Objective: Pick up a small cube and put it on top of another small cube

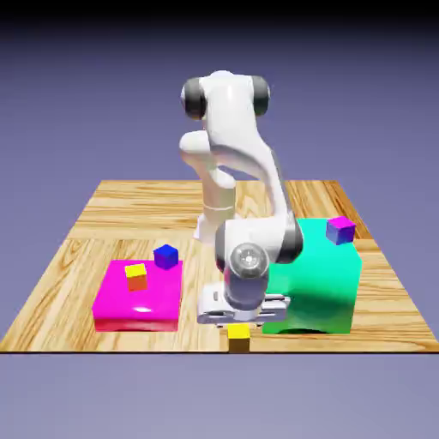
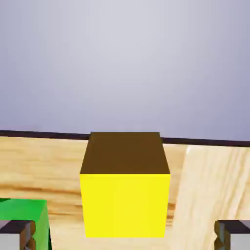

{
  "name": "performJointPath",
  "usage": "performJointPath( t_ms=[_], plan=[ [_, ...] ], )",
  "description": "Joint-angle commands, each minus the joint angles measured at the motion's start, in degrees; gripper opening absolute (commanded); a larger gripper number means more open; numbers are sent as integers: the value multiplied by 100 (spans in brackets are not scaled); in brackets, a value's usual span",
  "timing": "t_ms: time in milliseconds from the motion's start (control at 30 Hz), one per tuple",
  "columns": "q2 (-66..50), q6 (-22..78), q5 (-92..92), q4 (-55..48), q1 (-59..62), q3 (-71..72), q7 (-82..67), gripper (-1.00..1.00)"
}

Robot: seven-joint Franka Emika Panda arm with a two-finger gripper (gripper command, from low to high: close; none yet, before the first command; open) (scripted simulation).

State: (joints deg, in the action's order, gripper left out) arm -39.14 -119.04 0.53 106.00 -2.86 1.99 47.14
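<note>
1. Yellow-topped small cube [image 1: 238, 336] sits right at the near edge of the wooden table [image 1: 77, 266], directly under the gripper [image 1: 243, 321], and that vertical line-up is what the coming move turns on.
2. From the hand view the same cube [image 2: 125, 195] fills the middle, squarely between the two grey fingertips [image 2: 19, 233], one at each bottom corner, both well clear of its sides.
3. Claw state: jaws spread wide, released, gripping nothing yet.
4. Being a cube, it has no long axis to worry about; its faces look square to the fingers, so no wrist roll seems needed.
5. Arm pose: reaching forward and folded low, hand pointing down, parked just above the cube with the green block [image 1: 321, 279] close on the exterior view's right.
6. My read: a short straight drop, then close on the cube.
7. Destination, the dark-blue small cube [image 1: 165, 255], waits on the back corner of the magenta block [image 1: 137, 304], off to the exterior view's left and higher up.
8. Watch the lookalike: a yellow cube with red-orange sides [image 1: 135, 276] sits just beside that blue one.
9. Risk, as I judge it: the cube is so near the table edge that a nudge could tip it off.
</note>
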Motion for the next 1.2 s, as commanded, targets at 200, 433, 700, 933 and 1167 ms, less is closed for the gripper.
performJointPath(
  t_ms=[200, 433, 700, 933, 1167],
  plan=[
    [501, 754, -5, -253, 47, -33, -8, -100],
    [1954, 858, 66, 1088, 550, -569, -28, -100],
    [3615, 976, 147, 2621, 1126, -1181, -50, -100],
    [4917, 1068, 210, 3822, 1577, -1660, -68, -100],
    [4438, -81, 142, 4502, 1584, -1685, -150, 100]
  ],
)
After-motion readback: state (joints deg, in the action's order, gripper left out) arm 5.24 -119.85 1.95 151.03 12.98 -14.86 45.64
